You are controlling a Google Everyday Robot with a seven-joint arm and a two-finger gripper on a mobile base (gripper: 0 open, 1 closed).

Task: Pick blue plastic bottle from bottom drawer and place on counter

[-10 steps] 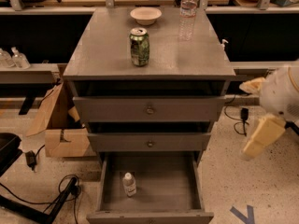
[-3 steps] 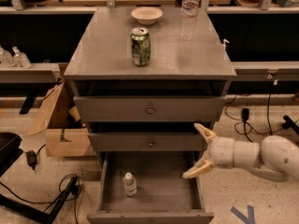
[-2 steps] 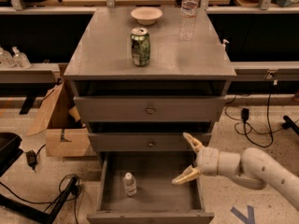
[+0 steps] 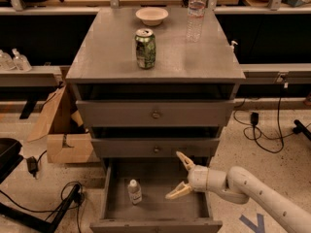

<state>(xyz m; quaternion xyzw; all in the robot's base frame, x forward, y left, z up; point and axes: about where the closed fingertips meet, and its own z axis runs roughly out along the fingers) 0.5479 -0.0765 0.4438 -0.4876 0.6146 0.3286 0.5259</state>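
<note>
Change noted: the cream two-finger gripper (image 4: 173,175) has left its earlier station beside the grey cabinet's (image 4: 155,113) right flank, at top-drawer height, and has come down and leftward. It now sits over the right half of the wide, shallow grey bottom drawer (image 4: 151,224); a second ago it was at the drawer's right edge. The white tubular arm (image 4: 262,194) now enters from the lower right. The gap to the small clear plastic bottle with white cap (image 4: 134,191) has narrowed; no contact
</note>
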